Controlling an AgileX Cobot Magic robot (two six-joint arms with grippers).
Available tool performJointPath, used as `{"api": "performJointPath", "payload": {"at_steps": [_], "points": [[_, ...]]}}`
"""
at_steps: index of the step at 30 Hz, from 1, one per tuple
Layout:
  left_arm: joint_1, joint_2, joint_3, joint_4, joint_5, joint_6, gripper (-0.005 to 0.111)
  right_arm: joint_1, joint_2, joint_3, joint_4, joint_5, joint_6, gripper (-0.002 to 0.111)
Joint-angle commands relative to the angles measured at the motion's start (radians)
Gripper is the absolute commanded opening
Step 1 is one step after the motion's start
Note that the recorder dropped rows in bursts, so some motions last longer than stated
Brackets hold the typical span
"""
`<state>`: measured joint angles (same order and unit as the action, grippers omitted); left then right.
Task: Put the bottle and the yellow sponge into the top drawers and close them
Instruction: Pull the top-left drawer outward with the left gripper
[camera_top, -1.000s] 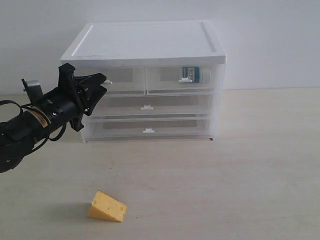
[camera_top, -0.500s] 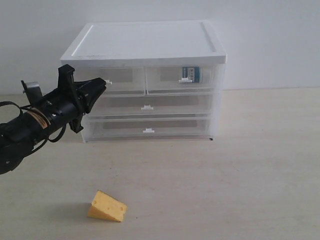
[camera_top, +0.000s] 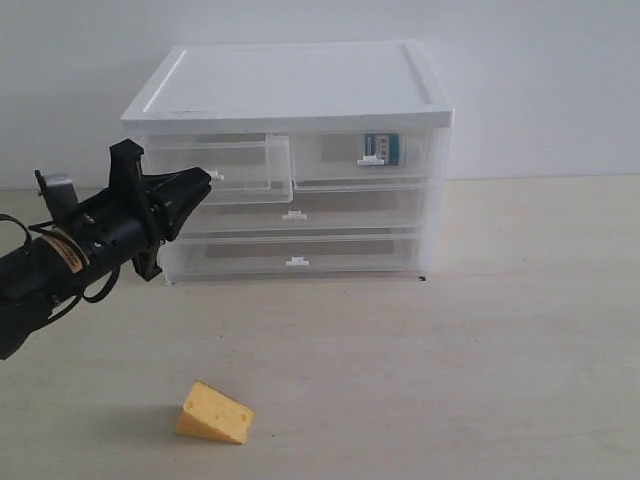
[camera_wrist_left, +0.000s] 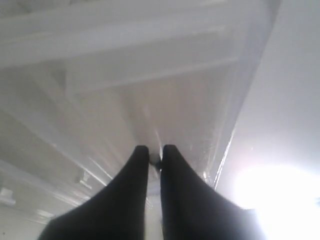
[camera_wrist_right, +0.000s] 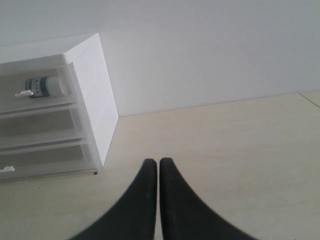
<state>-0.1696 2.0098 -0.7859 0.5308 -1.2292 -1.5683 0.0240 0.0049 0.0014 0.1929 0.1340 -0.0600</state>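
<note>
The left end effector (camera_top: 206, 178) was clamped shut on the handle tab (camera_top: 216, 177) of the left top drawer (camera_top: 245, 165).
That drawer stood partly out of the cabinet (camera_top: 290, 85) at upper centre. The bottle (camera_top: 381, 148) lay inside the shut right top drawer (camera_top: 330, 160). The yellow sponge (camera_top: 215, 413) sat on the table (camera_top: 480, 350) at lower left, well apart from the cabinet. The right end effector (camera_wrist_right: 158, 163) was closed on nothing.

I note the cabinet (camera_top: 290, 85), upper centre: top of smooth, opaque white plastic with a faint sheen. Its top drawers (camera_top: 240, 165) are clear, glossy plastic. The table (camera_top: 480, 370) reads pale, matt, wood-grained. The yellow sponge (camera_top: 214, 412), lower left, looks dull and pitted.
</note>
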Motion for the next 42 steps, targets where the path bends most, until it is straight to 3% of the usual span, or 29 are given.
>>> {"api": "performJointPath", "payload": {"at_steps": [1, 26, 42], "points": [[-0.006, -0.044, 0.058, 0.022, 0.008, -0.002, 0.004, -0.004, -0.005, -0.001, 0.002, -0.009, 0.0, 0.0], [-0.006, -0.262, 0.354, 0.061, 0.008, 0.094, 0.004, -0.004, -0.005, -0.001, 0.002, -0.001, 0.001, 0.0], [-0.006, -0.282, 0.402, 0.117, 0.008, 0.117, 0.006, -0.004, -0.005, -0.001, 0.002, 0.002, 0.003, 0.0]]}}
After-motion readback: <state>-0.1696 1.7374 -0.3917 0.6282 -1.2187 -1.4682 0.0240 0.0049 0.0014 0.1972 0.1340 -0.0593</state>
